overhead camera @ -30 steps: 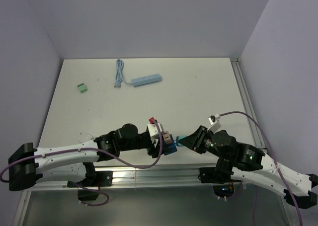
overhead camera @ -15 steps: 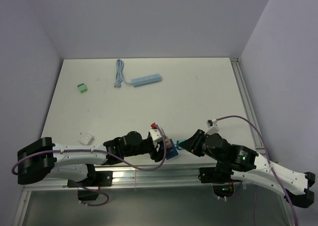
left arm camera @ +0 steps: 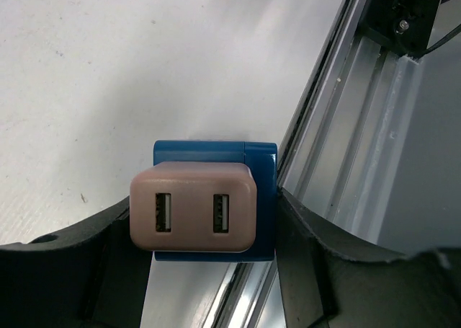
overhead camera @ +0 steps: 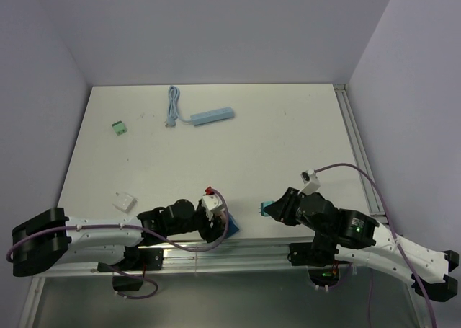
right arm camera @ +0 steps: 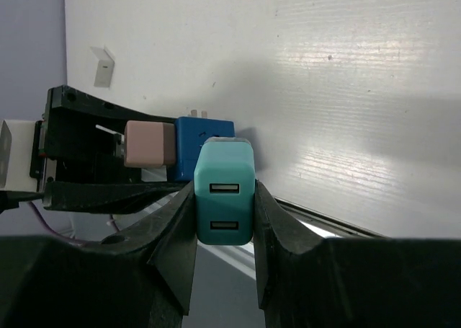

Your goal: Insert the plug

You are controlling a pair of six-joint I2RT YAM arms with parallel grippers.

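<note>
The left gripper (left arm camera: 205, 202) has its jaws spread fairly wide around a blue adapter block (left arm camera: 212, 151), one finger against each side. A beige two-port USB charger (left arm camera: 193, 207) is seated on the face of the block that looks at the left wrist camera. The block is at the near edge of the white table (overhead camera: 288, 140), just beside the aluminium rail (left arm camera: 360, 126) that runs along that edge. The right gripper (overhead camera: 272, 209) is clamped narrowly on the teal two-port USB charger (right arm camera: 224, 192), ports towards its own camera. From that wrist the blue block shows just beyond the teal charger, with the beige charger on its left side. In the top view the two held pieces are apart, with a stretch of table between them. Well away at the far side lie a light blue power strip (overhead camera: 212, 116) with its coiled cable (overhead camera: 173, 108) and a green terminal connector (overhead camera: 119, 127). A small white adapter (overhead camera: 124, 200) lies near the left arm.
</note>
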